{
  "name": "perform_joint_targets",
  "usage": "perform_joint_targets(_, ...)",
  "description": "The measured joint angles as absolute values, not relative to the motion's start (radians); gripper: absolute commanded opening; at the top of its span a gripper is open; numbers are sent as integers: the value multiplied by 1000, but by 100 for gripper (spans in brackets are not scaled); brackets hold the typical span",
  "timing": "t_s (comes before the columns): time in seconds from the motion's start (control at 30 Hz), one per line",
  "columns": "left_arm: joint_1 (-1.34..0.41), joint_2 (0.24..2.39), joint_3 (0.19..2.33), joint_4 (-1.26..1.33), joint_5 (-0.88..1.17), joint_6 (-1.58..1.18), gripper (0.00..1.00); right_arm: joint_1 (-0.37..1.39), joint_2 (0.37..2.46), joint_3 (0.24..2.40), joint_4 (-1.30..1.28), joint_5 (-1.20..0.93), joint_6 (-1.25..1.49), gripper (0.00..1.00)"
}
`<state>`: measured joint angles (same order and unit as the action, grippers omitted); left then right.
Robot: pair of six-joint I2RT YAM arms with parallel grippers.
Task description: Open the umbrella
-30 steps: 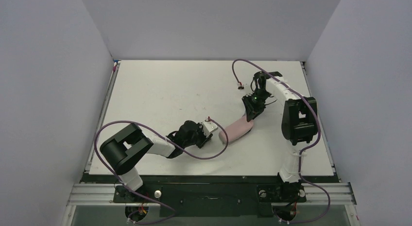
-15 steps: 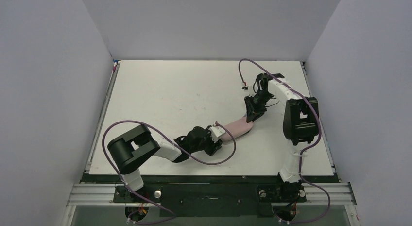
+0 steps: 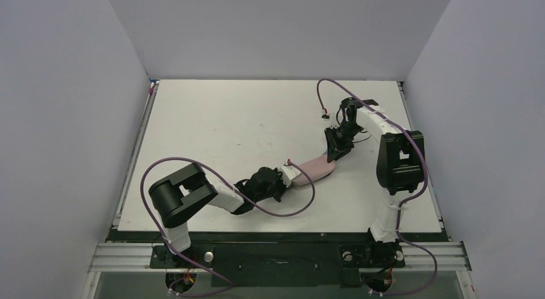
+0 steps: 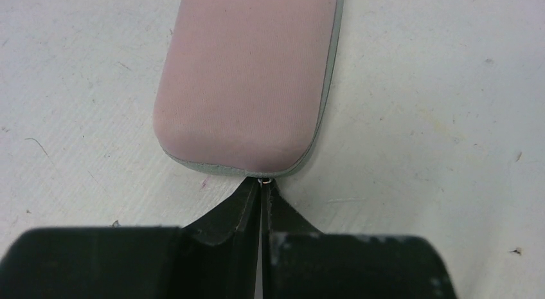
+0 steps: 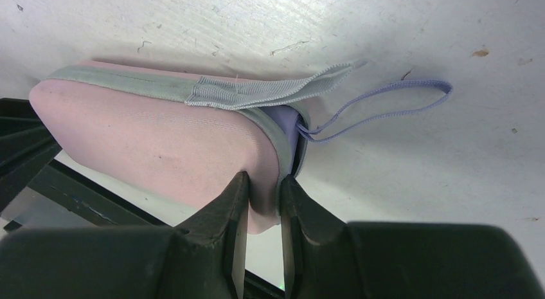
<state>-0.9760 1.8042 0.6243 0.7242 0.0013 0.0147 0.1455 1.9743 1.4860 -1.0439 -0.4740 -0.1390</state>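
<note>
Pink case (image 3: 313, 168) lies on the table (image 3: 212, 125), btwn the two grippers, long axis running from left gripper (image 3: 288, 177) up to right gripper (image 3: 333, 152).

Left gripper (image 4: 262, 186): fingers (image 4: 241, 209) pressed together, tips at the near rounded end of the case (image 4: 244, 74), pinching what looks like a small metal ring (image 4: 263, 179) at the grey seam; too small to say for sure. Case stretches straight ahead of this gripper, flat on the table (image 4: 450, 87).

Right gripper (image 5: 262, 186): fingers (image 5: 232, 202) clamped on the edge of the case (image 5: 160, 141) at its far end, one finger on the pink face, the other on the seam side, narrow gap w/ case wall btwn them. Just beyond the tips the case is partly open: lavender bit of the umbrella (image 5: 287, 122) shows inside the gap, and its thin lavender strap (image 5: 385, 103) loops out onto the table (image 5: 385, 29), to the right of the fingers. Grey ribbon tab (image 5: 273, 90) lies along the case's upper edge, above the gripper.

Rest of the umbrella is inside the case, not visible. In the top view, umbrella itself can't be made out.
</note>
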Motion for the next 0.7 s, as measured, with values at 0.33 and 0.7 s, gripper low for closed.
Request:
perform_joint_targets(0.33, -906, 1804, 621, 727, 31, 58, 0, 156, 1974, 1489, -1049, -472, -227, 0)
perform_joint_targets(0.7, -855, 1804, 616, 734, 118, 161, 0, 207, 1974, 1507, -1062, -456, -378, 0)
